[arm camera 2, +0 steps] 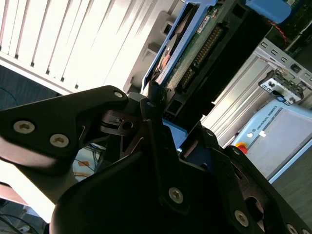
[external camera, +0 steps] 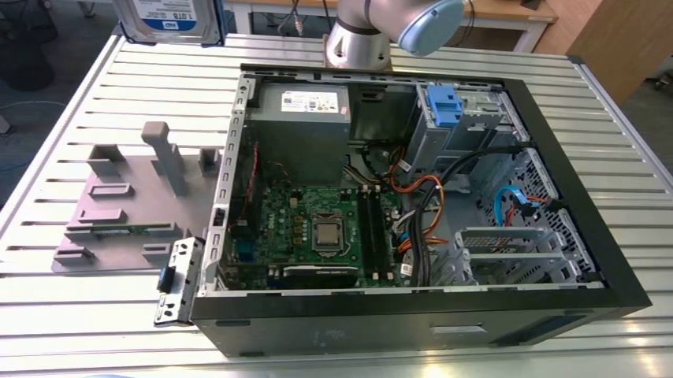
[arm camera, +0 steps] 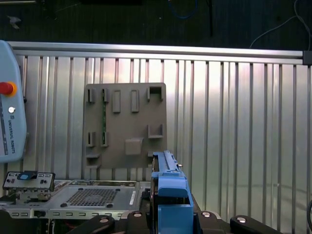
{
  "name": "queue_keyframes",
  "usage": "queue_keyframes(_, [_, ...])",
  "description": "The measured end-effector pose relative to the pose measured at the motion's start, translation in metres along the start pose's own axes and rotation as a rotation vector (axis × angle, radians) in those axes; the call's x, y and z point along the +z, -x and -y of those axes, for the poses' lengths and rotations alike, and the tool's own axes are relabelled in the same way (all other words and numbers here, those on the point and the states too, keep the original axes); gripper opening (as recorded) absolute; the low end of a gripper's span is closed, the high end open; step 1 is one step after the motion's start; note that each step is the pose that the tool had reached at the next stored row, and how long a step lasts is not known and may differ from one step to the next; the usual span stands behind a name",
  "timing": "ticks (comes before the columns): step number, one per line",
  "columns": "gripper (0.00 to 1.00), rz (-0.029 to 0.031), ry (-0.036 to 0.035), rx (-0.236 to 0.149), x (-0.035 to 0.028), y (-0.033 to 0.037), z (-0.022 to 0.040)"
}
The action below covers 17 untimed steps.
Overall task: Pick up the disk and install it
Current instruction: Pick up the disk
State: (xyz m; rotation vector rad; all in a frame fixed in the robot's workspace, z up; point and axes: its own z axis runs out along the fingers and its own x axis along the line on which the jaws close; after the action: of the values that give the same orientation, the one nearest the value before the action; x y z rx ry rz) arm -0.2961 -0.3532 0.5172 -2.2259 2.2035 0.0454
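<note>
The fingers (arm camera 2: 148,109) pinch the disk (arm camera 2: 192,53); in the second wrist view the black links close on its near end, with the circuit side and connector row showing and a blue rail along the edge; in the first wrist view the disk (arm camera: 168,187) is seen edge-on, its long axis running straight out from the fingers. In the exterior view the disk (external camera: 169,20) hangs aloft, label toward the camera, over the bench's (external camera: 94,118) far corner on the exterior view's left, touching nothing below; nearer the camera lies a grey fixture (external camera: 126,205); the open case (external camera: 421,307) sits just to the exterior view's right of it. The drive cage (external camera: 468,130), with a blue latch (external camera: 442,106), stands in the case's far right corner, well apart from the disk and past the arm (external camera: 363,39); I judge the disk picked up but not yet installed.
</note>
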Motion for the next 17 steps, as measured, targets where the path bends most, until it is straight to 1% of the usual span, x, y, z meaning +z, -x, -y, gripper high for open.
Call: queue_keyframes(17, [0.36,-0.0001,0.0,0.0,0.0,0.0,0.0044])
